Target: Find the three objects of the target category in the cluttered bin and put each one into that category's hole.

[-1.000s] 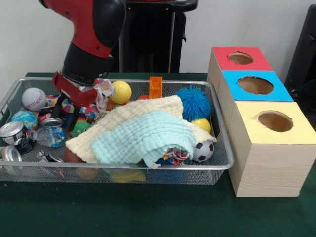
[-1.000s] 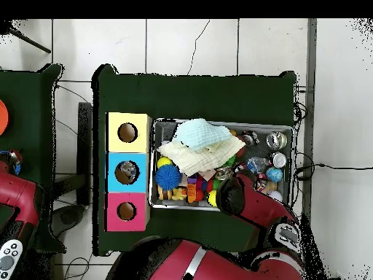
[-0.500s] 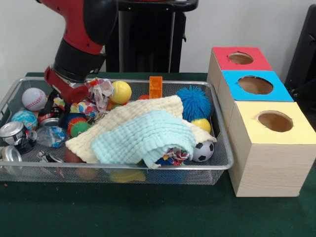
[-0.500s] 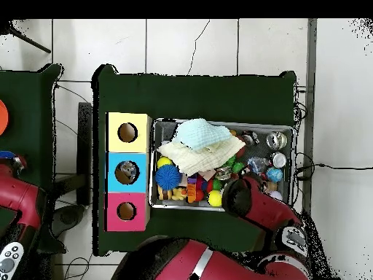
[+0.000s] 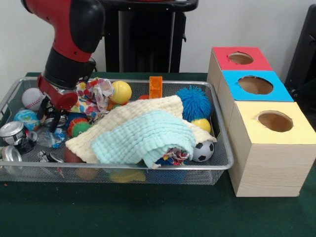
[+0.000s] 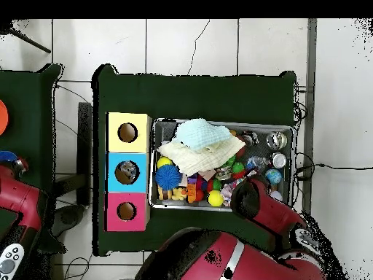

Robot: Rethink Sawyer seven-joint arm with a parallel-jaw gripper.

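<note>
From the front view, I had the gripper (image 5: 51, 114) low in the left end of the wire bin (image 5: 224, 148), among the clutter beside a baseball (image 5: 32, 98), a globe-patterned ball (image 5: 25, 119) and some crushed cans (image 5: 12, 133). Its dark jaws were hard to pick out against the things around them; they stood apart, but I could not tell whether they held anything. I was not told which category was the target, so I judged the balls the likeliest. The baseball and the globe-patterned ball lay just beside the jaws, a yellow ball (image 5: 121, 91) sat near the arm on the far side, and a soccer ball (image 5: 202, 151) and a spiky blue ball (image 5: 194, 102) lay well apart at the other end, by the three boxes (image 5: 261, 148). My worry was the folded cloths (image 5: 143, 131) heaped in the middle: they could hide targets, and a sweep from here could snag a cloth or the loose patterned fabric (image 5: 101, 91) and drag clutter over the rim.

From the overhead view, the red arm (image 6: 266, 211) covered the bin's corner nearest the robot's base, hiding the jaws entirely. The blue box's hole (image 6: 127, 172) seemed already to hold something; the yellow hole (image 6: 127, 132) and the pink hole (image 6: 126, 211) looked dark.
</note>
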